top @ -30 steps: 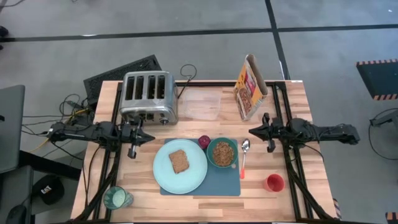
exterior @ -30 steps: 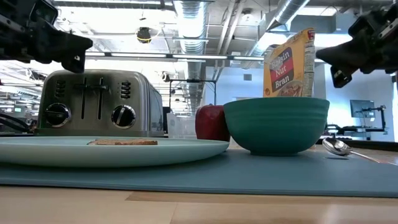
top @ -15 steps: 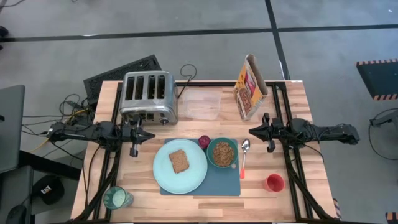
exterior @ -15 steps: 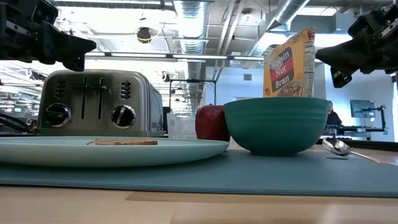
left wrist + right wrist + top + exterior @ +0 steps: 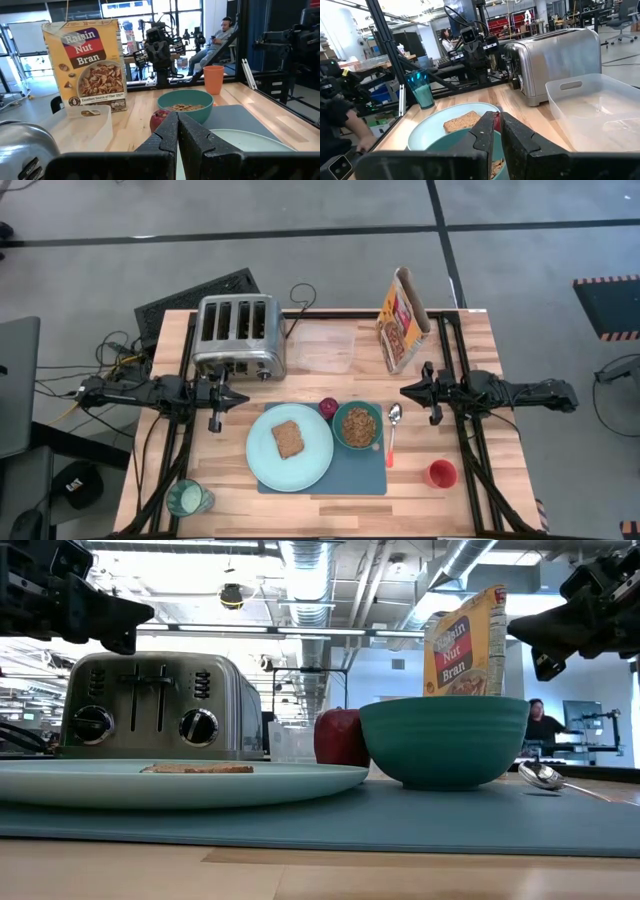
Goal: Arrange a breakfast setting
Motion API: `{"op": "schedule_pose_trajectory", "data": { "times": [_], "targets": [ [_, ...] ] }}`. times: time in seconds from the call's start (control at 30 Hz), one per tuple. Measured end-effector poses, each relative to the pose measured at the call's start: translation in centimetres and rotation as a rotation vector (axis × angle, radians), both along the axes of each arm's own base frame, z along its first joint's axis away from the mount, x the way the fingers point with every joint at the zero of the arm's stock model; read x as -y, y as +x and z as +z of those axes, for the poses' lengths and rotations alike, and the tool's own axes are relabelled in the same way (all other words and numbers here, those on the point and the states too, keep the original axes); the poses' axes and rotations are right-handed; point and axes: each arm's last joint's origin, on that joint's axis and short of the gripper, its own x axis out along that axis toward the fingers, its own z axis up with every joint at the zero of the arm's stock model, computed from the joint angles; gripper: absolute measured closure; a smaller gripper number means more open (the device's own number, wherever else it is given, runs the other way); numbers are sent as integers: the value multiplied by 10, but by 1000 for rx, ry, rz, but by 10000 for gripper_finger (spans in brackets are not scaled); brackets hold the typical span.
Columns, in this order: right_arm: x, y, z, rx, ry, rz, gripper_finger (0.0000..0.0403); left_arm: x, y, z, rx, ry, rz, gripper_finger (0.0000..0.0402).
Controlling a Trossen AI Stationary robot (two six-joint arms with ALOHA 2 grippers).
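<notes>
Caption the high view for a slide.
Breakfast laid on the mat: toast on plate, cereal-filled bowl; spoon just right of the mat; both grippers parked at the sides.

left arm: stretched level above the surface on the left side, pointing inward | left gripper (image 5: 240, 400): fingers (image 5: 167, 137) pressed together, empty | right arm: level on the right side, pointing inward | right gripper (image 5: 403, 391): fingers (image 5: 485, 131) nearly together, empty
</notes>
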Motion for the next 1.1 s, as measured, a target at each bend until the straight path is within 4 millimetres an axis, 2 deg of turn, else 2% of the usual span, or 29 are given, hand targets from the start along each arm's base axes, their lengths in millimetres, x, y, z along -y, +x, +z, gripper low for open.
{"op": "schedule_pose_trajectory", "data": {
  "times": [1.1],
  "targets": [
    [0, 0, 0, -2, 1, 0, 340, 0, 0, 0, -1, 0, -1, 401]
  ]
}}
